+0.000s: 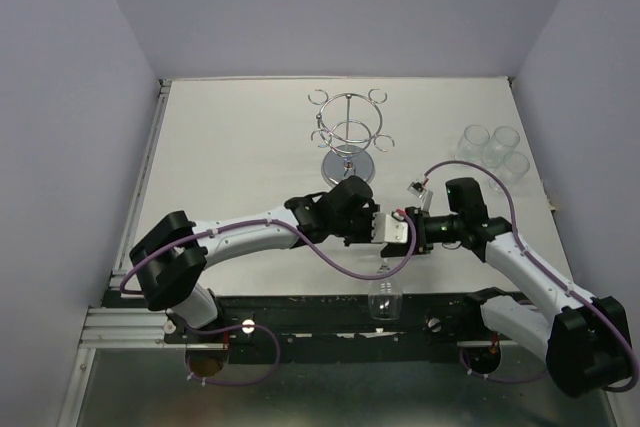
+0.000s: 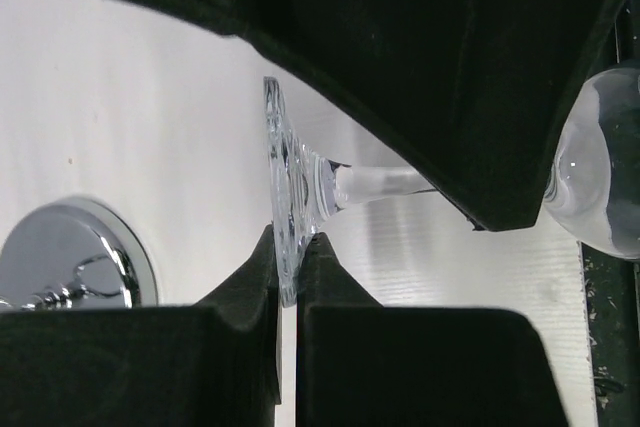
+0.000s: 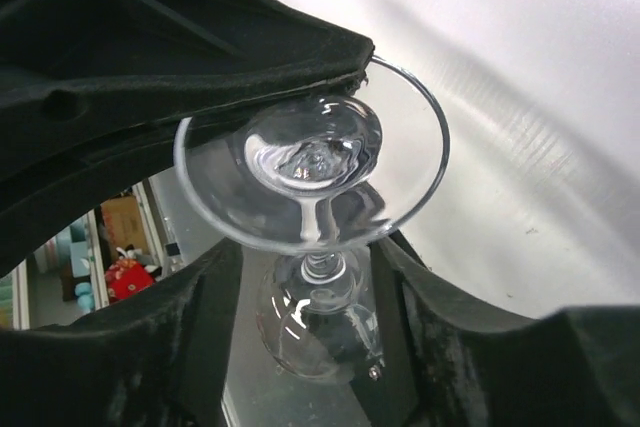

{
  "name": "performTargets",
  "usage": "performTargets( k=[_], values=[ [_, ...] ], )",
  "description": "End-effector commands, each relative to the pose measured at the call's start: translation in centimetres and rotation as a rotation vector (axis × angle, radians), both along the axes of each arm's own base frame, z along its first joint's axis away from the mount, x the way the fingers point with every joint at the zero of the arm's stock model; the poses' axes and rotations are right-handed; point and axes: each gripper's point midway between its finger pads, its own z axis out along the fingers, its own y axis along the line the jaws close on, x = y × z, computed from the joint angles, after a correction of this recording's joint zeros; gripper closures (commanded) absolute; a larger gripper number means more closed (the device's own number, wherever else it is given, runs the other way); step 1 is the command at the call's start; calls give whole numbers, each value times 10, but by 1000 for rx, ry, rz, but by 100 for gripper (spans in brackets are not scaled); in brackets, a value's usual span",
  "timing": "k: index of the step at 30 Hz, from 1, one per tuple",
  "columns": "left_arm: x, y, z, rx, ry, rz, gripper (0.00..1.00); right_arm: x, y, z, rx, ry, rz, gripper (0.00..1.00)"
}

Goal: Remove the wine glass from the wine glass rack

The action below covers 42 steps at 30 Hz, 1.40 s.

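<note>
- Black fingers (image 2: 245, 292) of the left gripper (image 2: 290, 245) fill the bottom of the left wrist view, pinched tight on the lower rim of the wine glass (image 2: 380, 185) foot.
- That foot stands on edge, and the stem runs level to the right toward the bowl at the frame's right side.
- Behind it, at lower left, shows the round shiny base of the wine glass rack (image 2: 65, 257), standing on the white table (image 2: 150, 97) and apart from the glass.
- From the right wrist view, the foot faces the lens as a clear disc, with the stem and bowl lined up beyond it.
- The right gripper (image 3: 310, 247) has its jaws spread, one finger (image 3: 200, 337) on each side of the stem, with a gap visible on both sides.
- The left gripper's dark body meets the foot's rim at upper left.
- Seen from above, both arms meet near the middle of the table's near side, with the grippers tip to tip.
- The glass bowl lies toward the near edge, over the dark rail.
- The rack stands upright toward the back, well apart from the glass.
- Three clear tumblers (image 1: 495, 150) sit together at the back right.
</note>
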Motion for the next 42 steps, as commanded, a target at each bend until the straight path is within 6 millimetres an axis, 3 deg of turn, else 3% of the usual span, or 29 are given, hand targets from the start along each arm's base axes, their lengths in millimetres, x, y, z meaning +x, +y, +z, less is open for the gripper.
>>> performTargets(
  k=[1, 9, 16, 23, 27, 33, 38, 42],
  values=[
    [-4, 11, 4, -29, 76, 65, 100, 9, -2, 7, -39, -48, -17, 34],
    [-8, 58, -14, 17, 255, 210, 100, 33, -6, 28, -72, -160, -27, 17],
    [-3, 106, -23, -14, 455, 361, 100, 52, -19, 31, -180, -290, -42, 11],
    [-4, 126, -26, -106, 637, 470, 100, 70, -24, 52, -227, -443, -15, 8],
    [-3, 131, -32, -168, 786, 536, 100, 77, -22, 81, -221, -623, 103, 7],
    [-1, 136, -37, -214, 914, 562, 100, 95, -35, 99, -366, -1024, 220, 6],
    [1, 141, -44, -229, 1057, 578, 100, 79, -30, 108, -423, -1453, 418, 1],
    [10, 145, -50, -258, 1127, 636, 100, 60, -24, 95, -445, -1624, 593, 0]
  ],
)
